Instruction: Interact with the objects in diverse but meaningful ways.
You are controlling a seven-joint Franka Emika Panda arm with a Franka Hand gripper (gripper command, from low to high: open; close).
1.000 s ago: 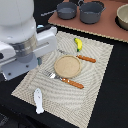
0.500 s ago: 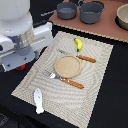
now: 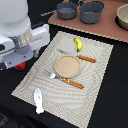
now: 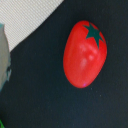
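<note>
So the gripper itself is visible in the exterior view, under the big white arm body over the table's left side, and the wrist view shows no fingers at all, but it's wide open and not holding anything.

What the wrist camera does show is the tomato (image 4: 84,52), filling a modest part of the frame and lying on the black table (image 4: 35,95), just off the edge of the woven placemat (image 4: 25,12). In the exterior view a sliver of red (image 3: 20,65) peeks out under the arm, at about 9 o'clock from the wooden plate (image 3: 67,65).

My guess on handling: it looks like a hard, glossy plastic toy, so light and stiff but kind of slippery, and the egg shape means it'll want to roll or squirt out. I'd pinch across the narrow middle, not the ends.

Further out: a banana (image 3: 78,44) at 1 o'clock from the plate, a fork (image 3: 65,80) at 6, a knife (image 3: 80,57) at 2, a white fish-shaped piece (image 3: 38,99) at 7, and pots (image 3: 92,11) way up at 12.
</note>
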